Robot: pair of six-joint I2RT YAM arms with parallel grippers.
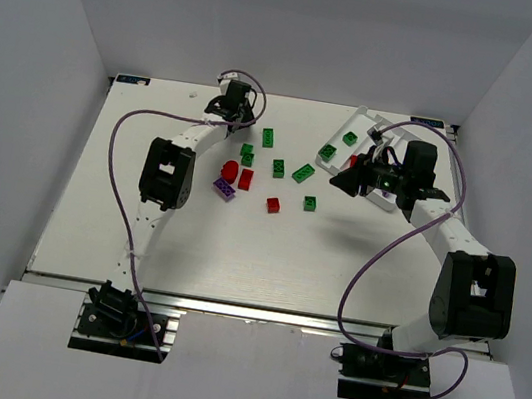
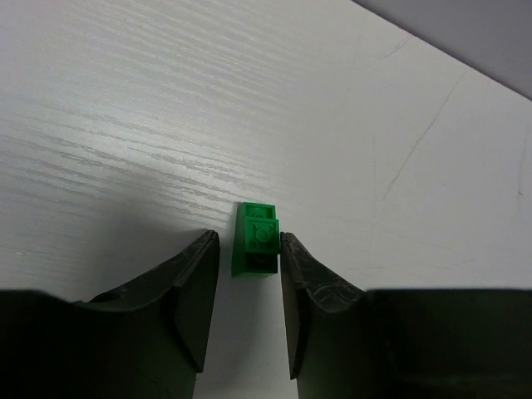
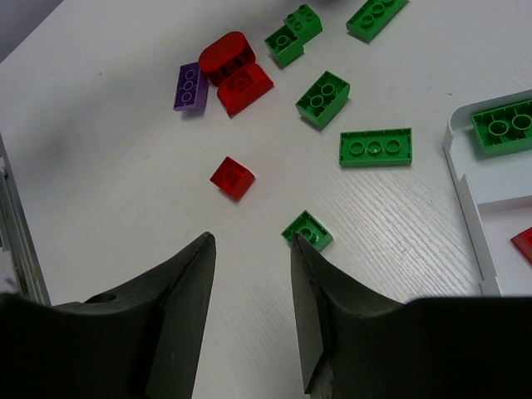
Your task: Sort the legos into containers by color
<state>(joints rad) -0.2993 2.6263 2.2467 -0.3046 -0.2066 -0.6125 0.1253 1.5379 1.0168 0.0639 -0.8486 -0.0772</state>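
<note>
Centre the left gripper point(image 2: 248, 249), jaws parted and unclamped, on the small green brick point(image 2: 258, 237) at the table's point(image 1: 238, 246) 11 o'clock, close squarely, then carry to the tray point(image 1: 361, 121) at 2 o'clock.

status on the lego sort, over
Left gripper open, straddling a green lego on the table. Right gripper open, empty, near the tray. Nothing blocking.

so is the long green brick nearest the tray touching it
Apart. Right wrist view shows bare table between the long green brick and the tray's edge.
</note>
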